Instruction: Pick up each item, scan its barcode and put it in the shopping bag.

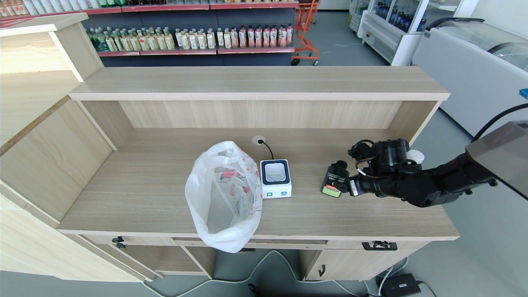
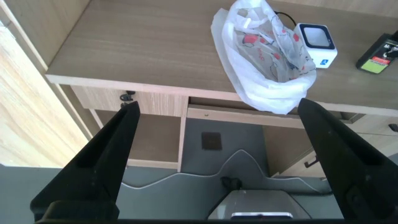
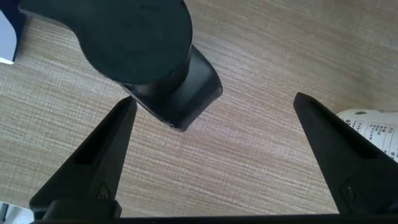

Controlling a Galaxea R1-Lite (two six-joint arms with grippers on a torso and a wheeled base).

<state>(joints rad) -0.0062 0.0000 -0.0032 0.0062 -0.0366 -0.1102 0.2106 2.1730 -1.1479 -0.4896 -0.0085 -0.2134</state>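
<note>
In the head view, the right end effector (image 1: 346, 181) hung over the right part of the tabletop (image 1: 144, 198). A black item (image 1: 333, 184) with a green and red label sat right at its tip. The scanner (image 1: 275, 178) lay farther out beyond that tip, and the shopping bag (image 1: 222, 198) stood beyond the scanner with its mouth open. A white container (image 1: 414, 156) stood behind the wrist.

In the left wrist view, the left end effector (image 2: 217, 104) was released, its fingers spread wide with nothing between them. It hung high, off the near edge of the tabletop. The bag, the scanner and the black item were all well ahead of it and lower down.

In the right wrist view, the right end effector (image 3: 212, 99) was also released. Its fingers were wide apart and appeared to touch nothing. The black item rose close under the camera, nearer one finger than the other and not centred in the gap. The white container lay just outside the opposite finger.

I judged the grasp had not begun. Closing from this offset could catch only the item's rounded top, so it might tip or squirt free. The outer finger could also nudge the white container. If the item were then gripped over its label, the barcode might face away from the scanner. The limp bag mouth could fold shut at the drop.
</note>
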